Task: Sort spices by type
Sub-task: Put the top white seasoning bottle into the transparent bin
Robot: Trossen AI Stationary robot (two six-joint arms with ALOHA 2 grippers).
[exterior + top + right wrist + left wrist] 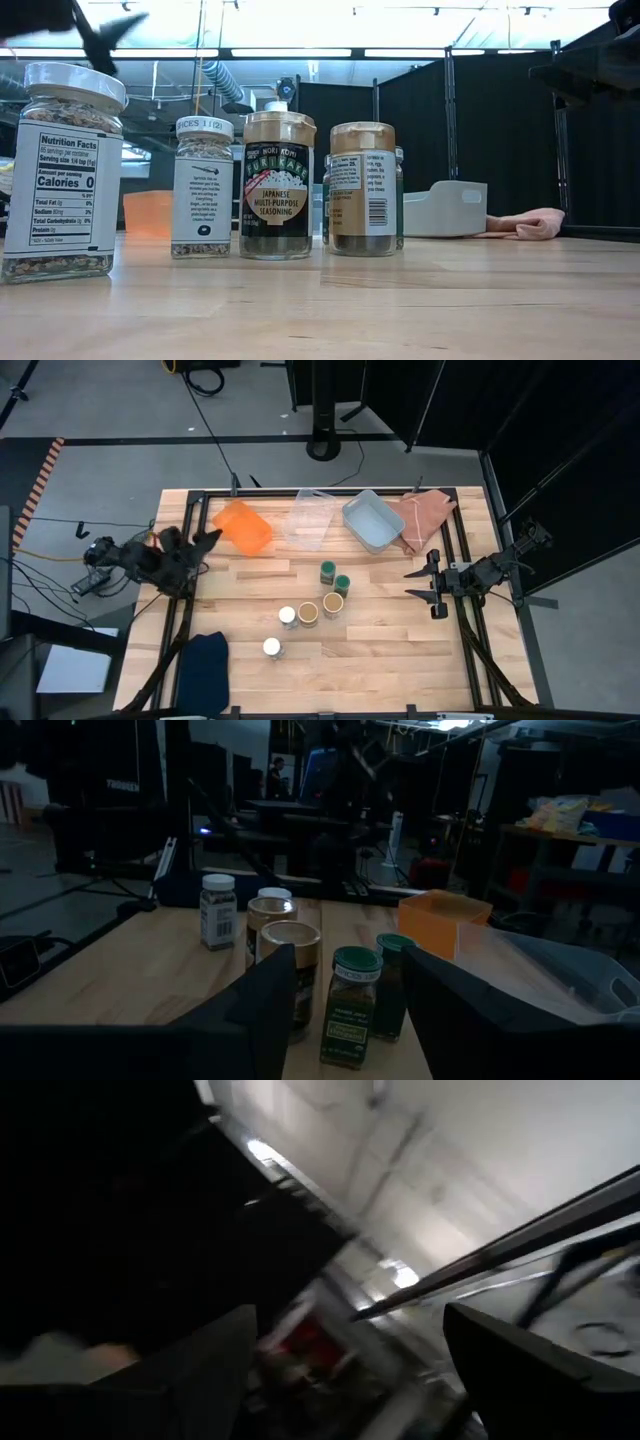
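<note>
High view shows me six jars bunched mid-tabletop, bare wood all round, left tool apart and right tool partly apart at the side edges.

All six small cylindrical spice jars upright mid-table: green-lidded pair together, tan-topped pair nearly touching, white-lidded ones apart.
</note>
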